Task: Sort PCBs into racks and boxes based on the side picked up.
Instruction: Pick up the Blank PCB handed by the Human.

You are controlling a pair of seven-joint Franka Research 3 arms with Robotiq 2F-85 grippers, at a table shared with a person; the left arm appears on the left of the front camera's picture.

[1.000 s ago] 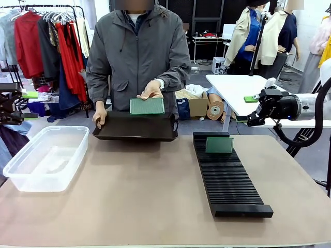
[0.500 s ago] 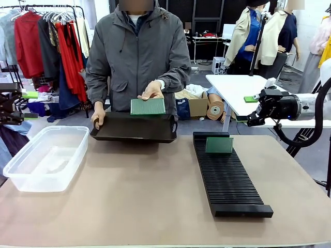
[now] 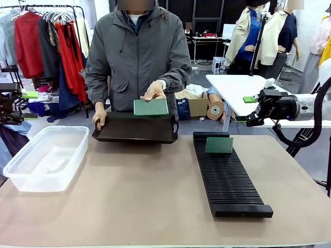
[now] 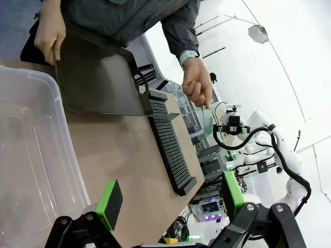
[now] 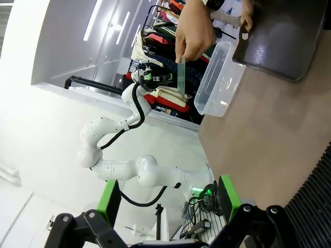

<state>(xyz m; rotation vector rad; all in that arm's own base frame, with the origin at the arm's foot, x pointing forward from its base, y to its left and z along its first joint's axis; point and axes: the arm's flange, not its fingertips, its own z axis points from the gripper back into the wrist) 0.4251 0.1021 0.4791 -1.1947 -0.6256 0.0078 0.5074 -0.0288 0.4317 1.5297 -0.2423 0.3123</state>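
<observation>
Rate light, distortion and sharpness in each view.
Front view: even light, sharp, long black slotted rack throws only soft shadow. Left wrist view: rolled, wide-angle curved, clear plastic tub glints faintly. Right wrist view: rolled sideways, white wall blown out at left.

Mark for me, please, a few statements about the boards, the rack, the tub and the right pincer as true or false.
1. One PCB stands upright in the rack. True.
2. The person's hand holds a second PCB. True.
3. The clear tub holds three boards. False: it looks empty.
4. The right pincer is shut on a board. False: it is open and holds nothing.
5. The black tray lies untouched. False: the person's other hand grips its end.
</observation>
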